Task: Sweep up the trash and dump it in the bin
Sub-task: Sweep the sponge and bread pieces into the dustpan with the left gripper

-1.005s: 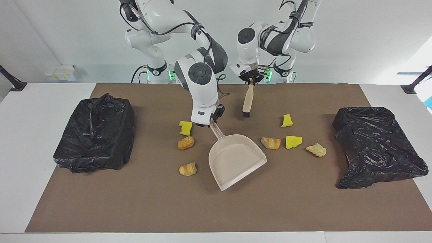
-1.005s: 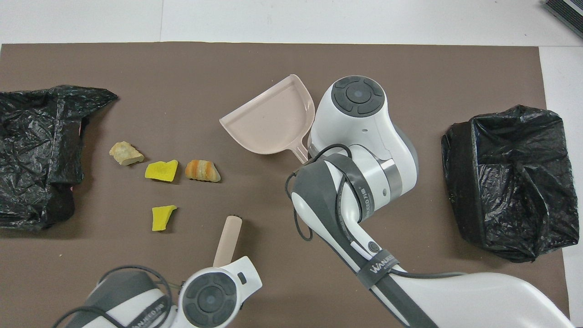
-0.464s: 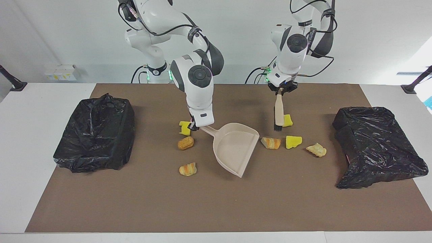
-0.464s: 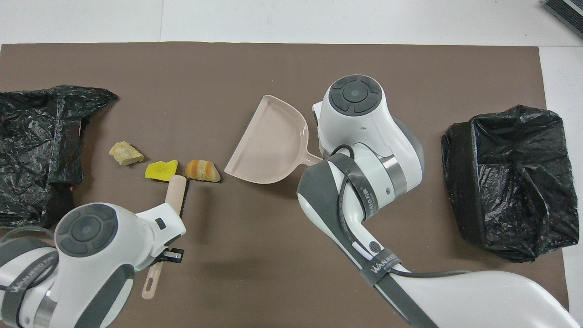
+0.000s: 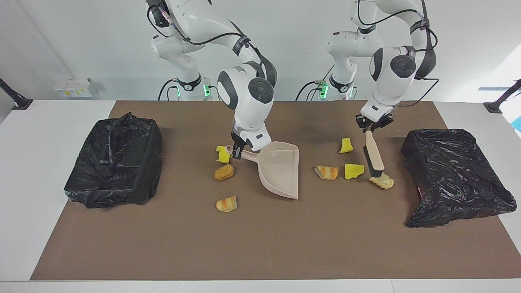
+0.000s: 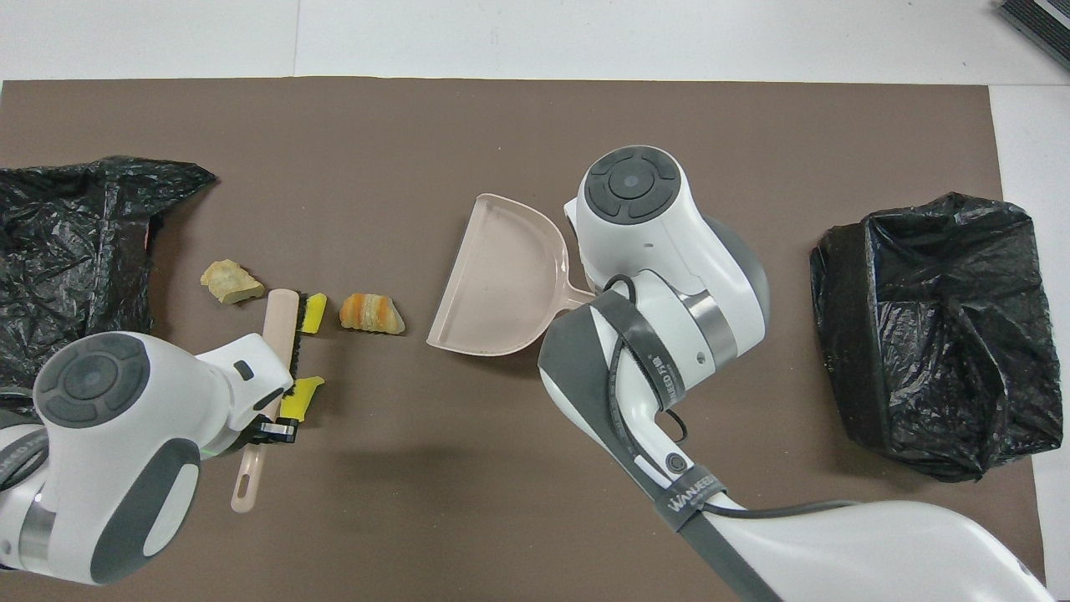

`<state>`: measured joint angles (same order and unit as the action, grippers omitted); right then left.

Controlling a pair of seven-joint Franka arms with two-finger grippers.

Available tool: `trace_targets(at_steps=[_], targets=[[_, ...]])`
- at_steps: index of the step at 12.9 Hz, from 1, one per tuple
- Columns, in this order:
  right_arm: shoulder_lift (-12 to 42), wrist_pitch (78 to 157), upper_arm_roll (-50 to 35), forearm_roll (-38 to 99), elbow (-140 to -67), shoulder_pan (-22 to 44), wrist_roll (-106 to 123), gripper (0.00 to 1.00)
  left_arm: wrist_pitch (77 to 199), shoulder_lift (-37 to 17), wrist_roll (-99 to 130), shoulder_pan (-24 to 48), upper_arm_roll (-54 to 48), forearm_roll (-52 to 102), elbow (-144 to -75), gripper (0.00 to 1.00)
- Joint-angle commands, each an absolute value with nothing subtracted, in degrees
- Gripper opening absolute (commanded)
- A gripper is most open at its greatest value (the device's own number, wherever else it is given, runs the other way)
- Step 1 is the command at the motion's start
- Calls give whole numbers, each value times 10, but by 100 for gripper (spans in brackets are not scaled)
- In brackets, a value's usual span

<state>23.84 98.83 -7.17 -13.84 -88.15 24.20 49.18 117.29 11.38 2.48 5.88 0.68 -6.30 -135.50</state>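
Observation:
My right gripper is shut on the handle of the beige dustpan, which is held roughly level, with its mouth toward the left arm's end; the pan also shows in the overhead view. My left gripper is shut on a brush whose bristles are above two yellow chunks, near a tan scrap. Between brush and pan lies an orange-striped lump. By the pan's handle lie a yellow chunk, a brown lump and a striped lump, hidden under the right arm in the overhead view.
A bin lined with a black bag stands at the right arm's end of the brown mat. Another black-bagged bin stands at the left arm's end, beside the tan scrap. White table surrounds the mat.
My left gripper carried the brush toward the left arm's end, over the yellow chunks near the tan scrap. My right gripper turned the dustpan's mouth toward those scraps and kept it roughly level.

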Motion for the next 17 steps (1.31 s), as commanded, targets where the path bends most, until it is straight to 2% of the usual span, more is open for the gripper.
trace_targets(at_steps=[1,4,7,9,11,17], targets=[[242,995,-76,-152,-882,241,527,0,1206,74,15,7,-1,-89,-1346,0],[259,996,-76,-150,-882,245,526,0,1223,62,20,-16,-1,-89,-1335,0],[262,998,-76,-151,-882,246,526,0,1221,4,29,-16,-1,-88,-1292,0],[262,999,-76,-151,-882,247,526,0,1218,-4,30,-14,-1,-88,-1290,0],[262,999,-76,-151,-882,247,526,0,1207,-1,33,1,-5,-84,-1296,0],[262,1004,-76,-149,-882,251,524,0,1201,4,105,114,-6,0,-1299,0]])
